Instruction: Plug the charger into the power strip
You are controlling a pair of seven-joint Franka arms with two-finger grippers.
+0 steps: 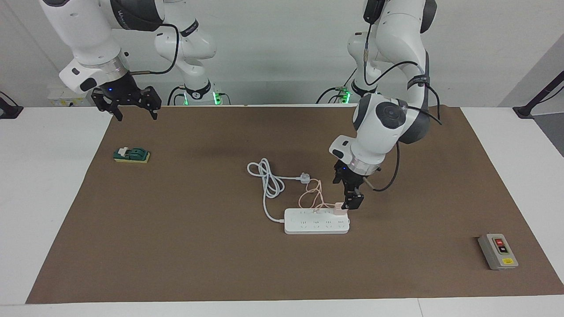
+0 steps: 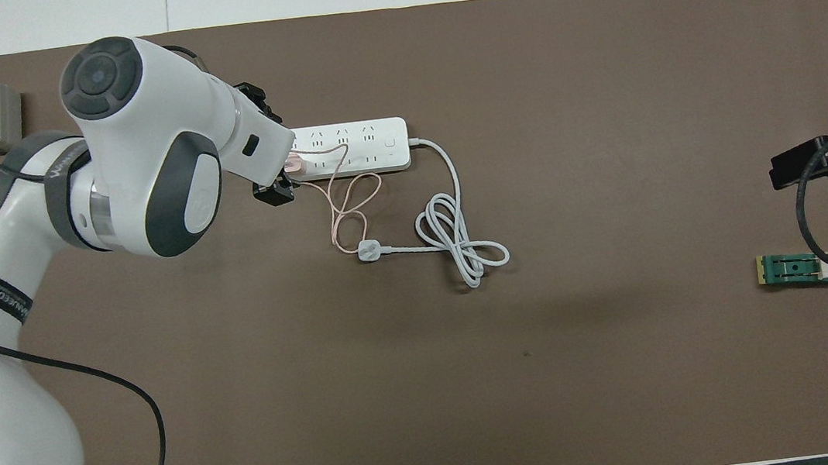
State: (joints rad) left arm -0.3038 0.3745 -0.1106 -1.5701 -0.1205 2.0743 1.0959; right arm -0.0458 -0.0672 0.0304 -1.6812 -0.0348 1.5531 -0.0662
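Note:
The white power strip (image 1: 315, 224) lies on the brown mat, also seen from overhead (image 2: 365, 144). The pink charger (image 1: 338, 208) stands in a socket at the strip's end toward the left arm, also seen from overhead (image 2: 295, 164). Its thin pink cable (image 1: 310, 196) loops on the mat nearer to the robots. My left gripper (image 1: 354, 201) hangs just above and beside the charger, open and empty, clear of it. From overhead the left gripper (image 2: 277, 192) is partly hidden by the arm. My right gripper (image 1: 130, 112) waits open, raised at the right arm's end.
The strip's thick white cord and three-pin plug (image 1: 305, 178) lie coiled nearer to the robots. A grey box with red and black buttons (image 1: 498, 251) sits toward the left arm's end. A small green and yellow block (image 1: 131, 155) lies below the right gripper.

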